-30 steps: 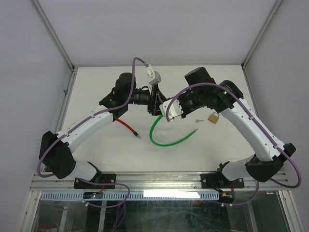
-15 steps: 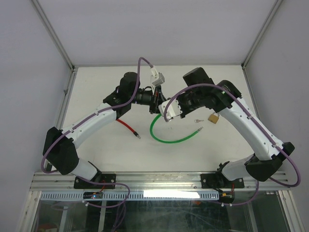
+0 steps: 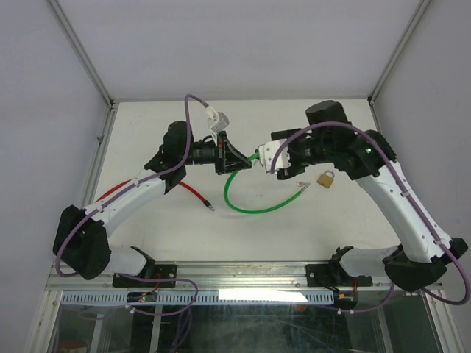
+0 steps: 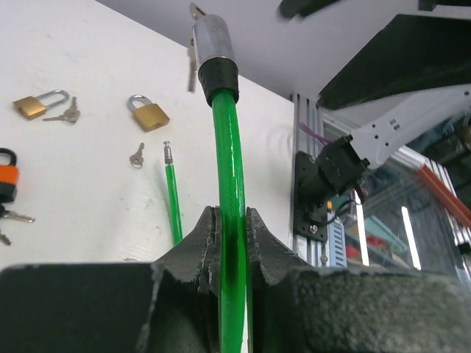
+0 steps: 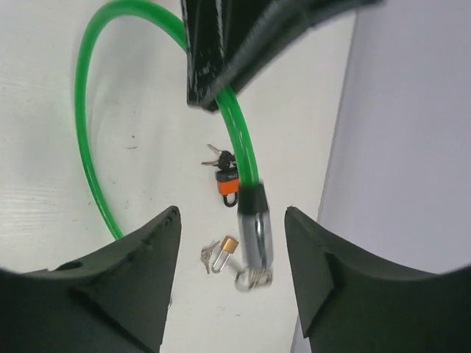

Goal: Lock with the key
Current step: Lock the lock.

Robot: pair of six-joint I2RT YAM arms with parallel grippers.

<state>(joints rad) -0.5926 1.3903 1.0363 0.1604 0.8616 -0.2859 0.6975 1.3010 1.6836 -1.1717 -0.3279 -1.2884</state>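
**Green cable held level between two grippers, lock head toward the right arm**

Nearest the arm bases, the slack of the green cable (image 3: pixel 241 209) sagged in an open loop onto the white table (image 3: pixel 331 235). A red cable (image 3: pixel 193 193) lay just left of that loop, apart from it. The green cable's thin free end (image 3: pixel 297 194) rested on the table, its metal tip pointing toward a brass padlock (image 3: pixel 325 178), with a key (image 3: pixel 302 184) between the two.

Farther back, the left gripper (image 3: pixel 237 162) had its fingers (image 4: pixel 259 239) pressed nearly together on the green cable (image 4: pixel 226 147), a short way behind the lock head (image 4: pixel 211 40). The clamped stretch was straight. Its long axis ran directly away from the left wrist and, seen from above, roughly left to right above the table. The metal lock head (image 5: pixel 255 234) formed its far end and pointed at the right gripper (image 3: pixel 265 157). A small metal piece hung at the head's end, too blurred to identify.

The right gripper (image 5: pixel 232 283) had its fingers (image 5: pixel 121 290) well apart and gripped nothing. The lock head lay in line with the gap; whether it was inside the gap could not be told.

On the table beyond lay an orange padlock (image 5: pixel 227 185) and a second brass padlock (image 4: pixel 37 105).
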